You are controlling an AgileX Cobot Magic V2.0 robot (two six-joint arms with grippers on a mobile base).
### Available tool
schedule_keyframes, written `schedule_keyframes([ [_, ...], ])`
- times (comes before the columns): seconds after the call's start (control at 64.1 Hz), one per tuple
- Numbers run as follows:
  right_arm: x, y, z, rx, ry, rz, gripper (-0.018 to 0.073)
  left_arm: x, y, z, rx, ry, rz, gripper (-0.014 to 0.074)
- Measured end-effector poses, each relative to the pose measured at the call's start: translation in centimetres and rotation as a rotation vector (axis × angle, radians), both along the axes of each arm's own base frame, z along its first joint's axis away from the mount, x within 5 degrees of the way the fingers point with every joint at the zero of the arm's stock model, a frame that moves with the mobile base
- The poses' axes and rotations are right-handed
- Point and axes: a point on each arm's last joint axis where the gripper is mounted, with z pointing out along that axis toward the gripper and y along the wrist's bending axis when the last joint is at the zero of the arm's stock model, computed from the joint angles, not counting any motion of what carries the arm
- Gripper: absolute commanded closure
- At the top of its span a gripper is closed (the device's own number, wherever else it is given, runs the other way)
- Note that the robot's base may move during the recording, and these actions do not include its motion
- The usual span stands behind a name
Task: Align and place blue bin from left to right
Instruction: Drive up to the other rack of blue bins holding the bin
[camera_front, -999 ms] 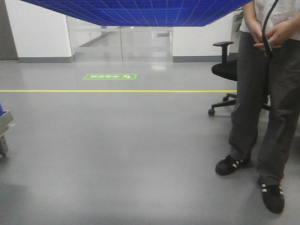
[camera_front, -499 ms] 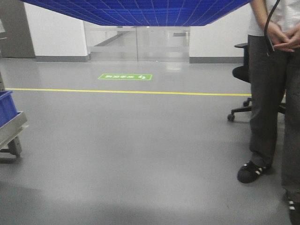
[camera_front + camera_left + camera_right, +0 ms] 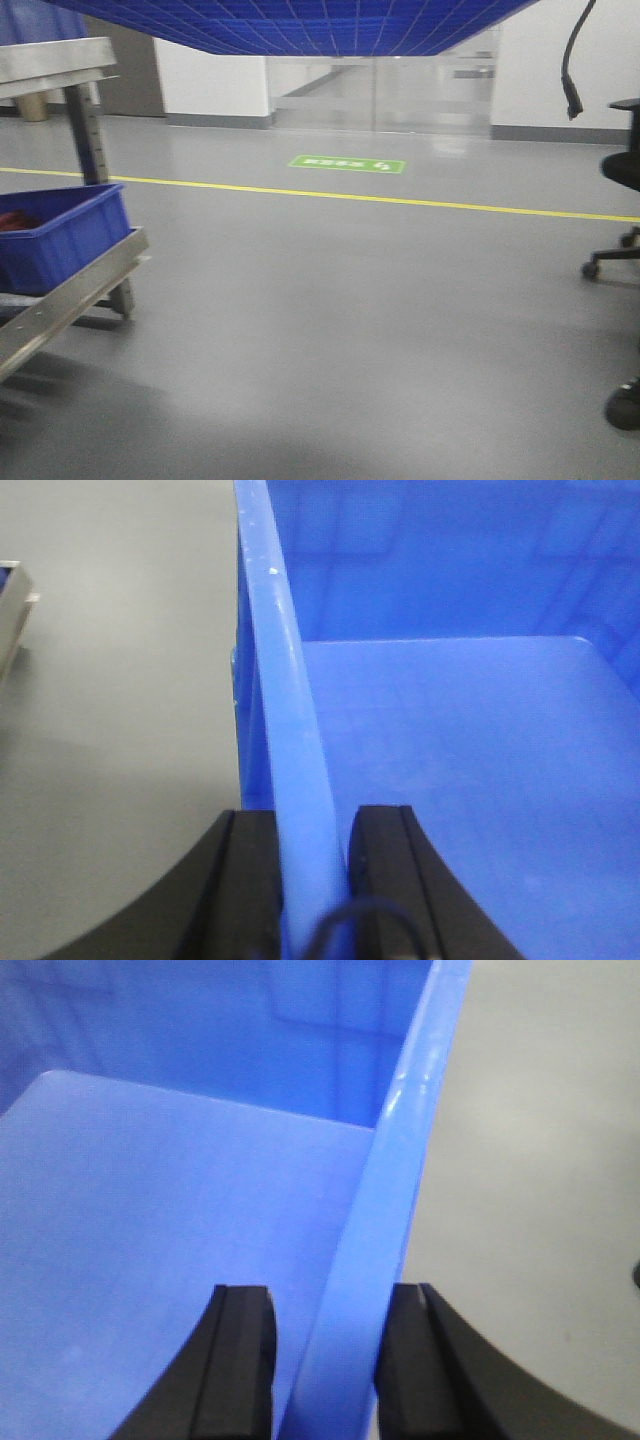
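The left gripper [image 3: 315, 825] has its two black fingers clamped on the left wall of the blue bin [image 3: 450, 780], a big light-blue plastic crate with tall walls. One finger is outside the wall and one is inside. The right gripper [image 3: 325, 1305] pinches the right wall the same way. The blue bin hangs in the air between the two arms, above the grey floor [image 3: 330, 330]. In the front view only its grid bottom shows, along the top edge.

The bin looks empty, so it is likely light. The plastic looks hard and stiff, but the thin top edges may bend a little. The walls are smooth and shiny, so they could slip in a loose hold. Holding both side walls at the rim looks right, and both arms should move as one so the bin stays level.

Counting from left to right, there is one shiny metal rack [image 3: 70, 293]. Two smaller dark-blue plastic bins sit on it, the lower one with something red inside. Then come one big blue bin, one thin yellow line [image 3: 450, 204], one green floor sign [image 3: 347, 164], one hanging black cable [image 3: 571, 100] and one black office chair [image 3: 625, 168]. There are two grippers.
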Motion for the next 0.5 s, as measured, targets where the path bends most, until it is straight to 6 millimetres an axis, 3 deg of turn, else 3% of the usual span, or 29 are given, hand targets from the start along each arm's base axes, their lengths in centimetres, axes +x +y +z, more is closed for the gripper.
schedule_keyframes([
  [0.499, 0.0, 0.0, 0.0, 0.0, 0.0, 0.0, 0.0629, 0.0, 0.0, 0.0, 0.0, 0.0, 0.0, 0.0708],
])
